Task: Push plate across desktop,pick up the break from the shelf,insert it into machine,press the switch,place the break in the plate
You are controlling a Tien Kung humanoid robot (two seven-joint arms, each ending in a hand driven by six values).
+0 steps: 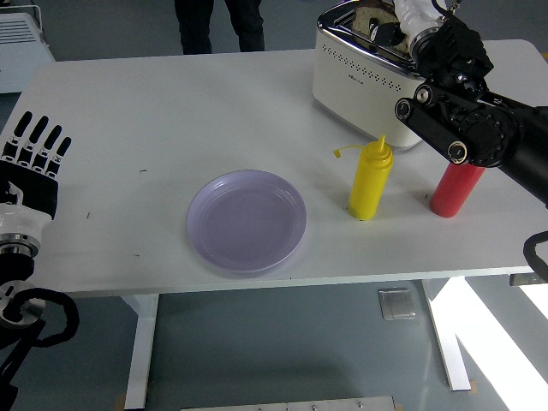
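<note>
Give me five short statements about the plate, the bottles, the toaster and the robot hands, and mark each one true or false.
1. The purple plate holds nothing. True.
2. The yellow bottle stands left of the red bottle. True.
3. The bread lies on the plate. False: it sits low in the toaster slot.
4. The left robot hand grips the plate. False: it rests open at the table's left edge, apart from the plate.
5. The right robot hand is over the toaster's top. True.
</note>
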